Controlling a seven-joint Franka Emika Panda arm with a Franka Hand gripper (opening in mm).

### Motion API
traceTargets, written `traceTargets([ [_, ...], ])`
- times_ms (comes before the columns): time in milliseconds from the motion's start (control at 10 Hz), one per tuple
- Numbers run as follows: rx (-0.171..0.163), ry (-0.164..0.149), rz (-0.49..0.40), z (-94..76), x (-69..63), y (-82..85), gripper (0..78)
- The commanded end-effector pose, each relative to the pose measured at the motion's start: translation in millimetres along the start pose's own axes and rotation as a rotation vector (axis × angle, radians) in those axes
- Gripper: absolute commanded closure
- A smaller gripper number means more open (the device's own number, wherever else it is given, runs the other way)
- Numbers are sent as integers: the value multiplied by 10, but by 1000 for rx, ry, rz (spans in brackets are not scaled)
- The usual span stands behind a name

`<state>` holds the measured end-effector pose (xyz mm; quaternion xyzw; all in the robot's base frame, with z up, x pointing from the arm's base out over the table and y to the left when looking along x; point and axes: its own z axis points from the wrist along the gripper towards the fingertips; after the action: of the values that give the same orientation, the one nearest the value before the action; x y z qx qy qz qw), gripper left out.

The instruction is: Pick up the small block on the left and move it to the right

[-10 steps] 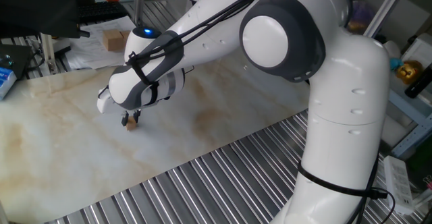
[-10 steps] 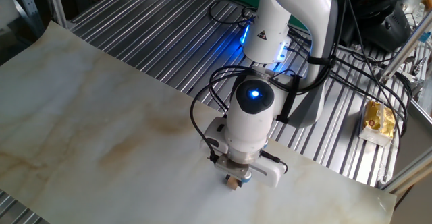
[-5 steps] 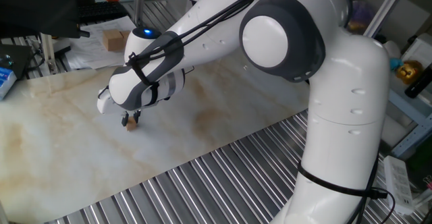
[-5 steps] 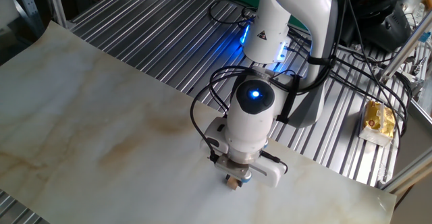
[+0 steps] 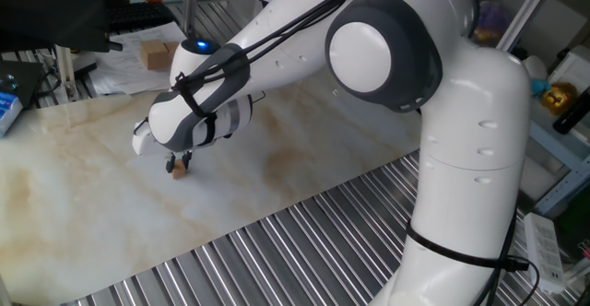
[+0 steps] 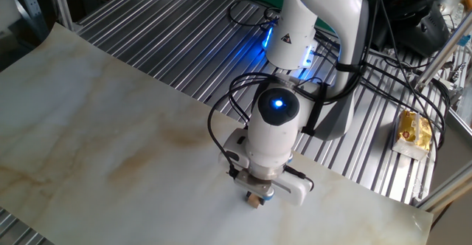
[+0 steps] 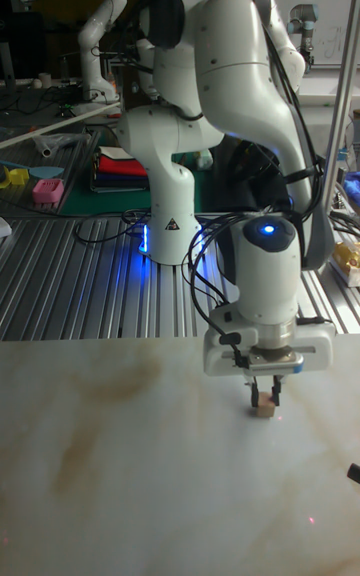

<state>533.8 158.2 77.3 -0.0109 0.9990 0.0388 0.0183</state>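
The small block (image 5: 181, 170) is a tiny light-brown cube resting on the marble tabletop (image 5: 83, 205). It also shows under the hand as the small block (image 6: 255, 200) and the small block (image 7: 263, 410). My gripper (image 5: 179, 163) points straight down over it, its two dark fingers closed in on either side of the cube's top. The white hand hides most of the fingers in the other fixed view, where the gripper (image 6: 256, 195) is seen from above. From the front, the gripper (image 7: 265, 398) has its fingers about a cube's width apart.
A larger tan block (image 5: 157, 55) sits on papers behind the marble's far edge. Ribbed metal table (image 5: 277, 251) surrounds the marble sheet. The arm's base (image 6: 302, 31) and cables stand beside the sheet. A yellow packet (image 6: 413, 130) lies on the metal.
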Motion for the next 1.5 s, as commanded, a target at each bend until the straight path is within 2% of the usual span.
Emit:
traceTargets([
  [100, -7, -10, 21, 1, -11, 0, 763],
  [300, -16, -24, 43, 2, -7, 0, 763],
  [1000, -14, -29, 56, 6, 9, -1, 763],
  [1100, -14, -28, 53, 7, 10, -1, 2],
  [1500, -14, -28, 53, 7, 10, -1, 2],
])
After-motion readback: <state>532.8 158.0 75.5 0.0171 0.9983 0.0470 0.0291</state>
